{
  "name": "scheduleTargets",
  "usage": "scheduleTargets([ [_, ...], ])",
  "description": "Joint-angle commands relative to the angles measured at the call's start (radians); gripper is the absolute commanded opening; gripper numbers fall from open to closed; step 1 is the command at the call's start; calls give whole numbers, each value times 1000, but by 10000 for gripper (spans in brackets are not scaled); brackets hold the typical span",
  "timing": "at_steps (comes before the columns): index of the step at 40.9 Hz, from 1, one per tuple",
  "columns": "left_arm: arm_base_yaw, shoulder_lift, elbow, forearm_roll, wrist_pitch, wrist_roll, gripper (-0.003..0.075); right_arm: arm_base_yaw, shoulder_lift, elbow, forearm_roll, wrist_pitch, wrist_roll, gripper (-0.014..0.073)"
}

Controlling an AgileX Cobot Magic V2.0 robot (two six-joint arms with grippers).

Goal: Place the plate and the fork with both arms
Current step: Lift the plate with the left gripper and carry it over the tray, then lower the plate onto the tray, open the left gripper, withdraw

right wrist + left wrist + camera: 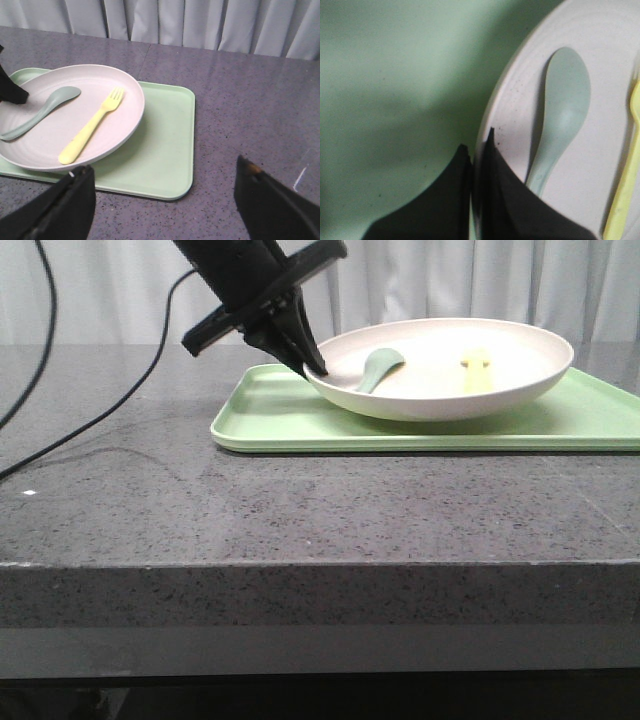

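While the left hand [312, 362] pinches the plate [500, 390] rim, the fork [90, 127] lies inside.
Right hand [162, 200], fingers spread wide, hovers apart over the desk [250, 100].

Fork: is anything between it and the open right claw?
Nothing visible blocks it. The fork lies exposed in the plate, the spoon beside it, apart. The right claw hovers open over the table.

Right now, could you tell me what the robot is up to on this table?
The left gripper is closed on the rim of the plate, which sits on a green tray. A yellow fork and a grey-green spoon lie in the plate. The right gripper is open above the table, holding nothing.
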Motion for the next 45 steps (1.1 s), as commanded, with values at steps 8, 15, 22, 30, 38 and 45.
scheduleTargets([
  [8, -16, -42, -79, 0, -14, -54, -18, 25, 8, -37, -10, -74, -2, 592],
  [15, -16, -42, -79, 0, -18, -54, -18, 28, 8, -37, -10, -75, -2, 592],
  [22, -16, -42, -79, 0, -37, -52, -18, 28, 8, -37, -10, -75, -2, 592],
  [30, -16, -42, -79, -5, -48, -50, -16, 28, 8, -37, -10, -75, -2, 592],
  [38, -18, -42, -79, -5, -48, -40, 36, 28, 8, -37, -10, -75, -2, 592],
  [45, -34, -42, -79, -5, -55, -15, 193, 28, 8, -37, -10, -75, -2, 592],
])
